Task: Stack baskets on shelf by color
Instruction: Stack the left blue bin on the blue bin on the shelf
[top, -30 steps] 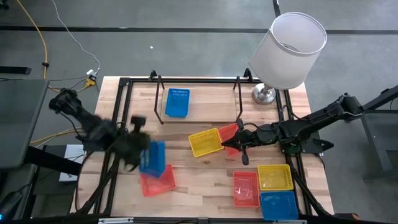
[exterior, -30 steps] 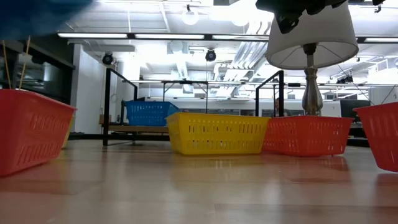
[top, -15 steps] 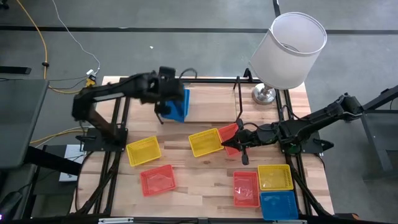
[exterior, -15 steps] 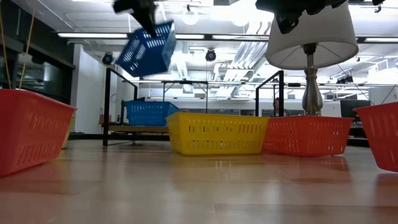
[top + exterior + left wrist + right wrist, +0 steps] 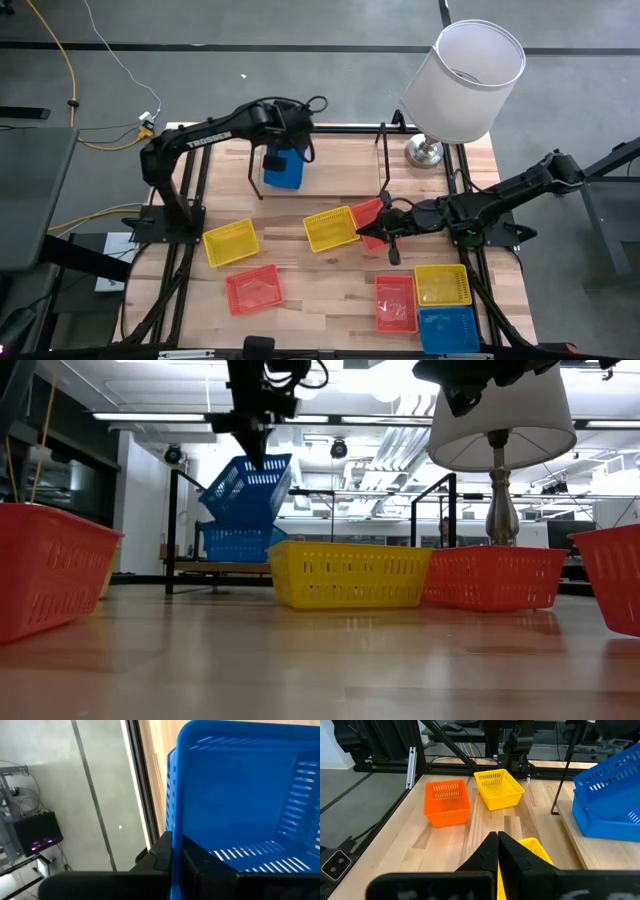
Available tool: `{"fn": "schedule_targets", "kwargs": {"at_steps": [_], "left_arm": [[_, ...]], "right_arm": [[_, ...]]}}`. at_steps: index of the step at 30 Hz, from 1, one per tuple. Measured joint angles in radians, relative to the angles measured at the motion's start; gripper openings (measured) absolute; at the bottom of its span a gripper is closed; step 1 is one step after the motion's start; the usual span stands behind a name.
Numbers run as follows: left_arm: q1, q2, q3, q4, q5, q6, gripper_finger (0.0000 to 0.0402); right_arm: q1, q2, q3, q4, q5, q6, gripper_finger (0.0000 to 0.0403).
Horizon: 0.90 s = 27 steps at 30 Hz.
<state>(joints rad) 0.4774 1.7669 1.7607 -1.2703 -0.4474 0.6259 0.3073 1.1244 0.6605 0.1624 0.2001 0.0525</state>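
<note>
On the light-wood table (image 5: pixel 330 275), the low wooden shelf in its thin black wire frame (image 5: pixel 330 165) carries one blue mesh-sided plastic basket (image 5: pixel 232 543) at its left end, and the left gripper (image 5: pixel 283 128) hangs a second blue mesh basket (image 5: pixel 248 488) tilted just above it, jaws clamped on the far rim. The tilt is the likely hazard: released at this angle, the held basket could catch a corner on the rim below and sit askew rather than nest, or tip off the shelf edge near the upright wire loop (image 5: pixel 255 160). The large white lamp shade (image 5: pixel 465 80) stands clear at the table's far right corner.

The right gripper (image 5: pixel 392 238) waits well above the table's middle, jaws closed on nothing, just beside a yellow mesh basket (image 5: pixel 330 229) and a red-orange one (image 5: pixel 368 218); a careless sweep lower down could shove either. Another yellow basket (image 5: pixel 230 243) and red-orange basket (image 5: pixel 252 289) lie near the left front, while a red-orange (image 5: pixel 396 302), yellow (image 5: pixel 442 284) and blue basket (image 5: pixel 447 329) cluster at the right front. All are shallow, slotted, rectangular trays.
</note>
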Motion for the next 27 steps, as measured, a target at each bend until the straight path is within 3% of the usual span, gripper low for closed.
{"fn": "schedule_targets", "kwargs": {"at_steps": [11,27], "left_arm": [[0.022,0.021,0.000,0.000,0.062,-0.008,0.0001],[0.022,0.021,0.000,0.004,0.095,-0.047,0.0055]], "right_arm": [[0.000,0.000,0.000,-0.009,-0.002,0.000,0.0000],[0.000,0.000,0.000,-0.009,-0.001,0.000,0.0000]]}}
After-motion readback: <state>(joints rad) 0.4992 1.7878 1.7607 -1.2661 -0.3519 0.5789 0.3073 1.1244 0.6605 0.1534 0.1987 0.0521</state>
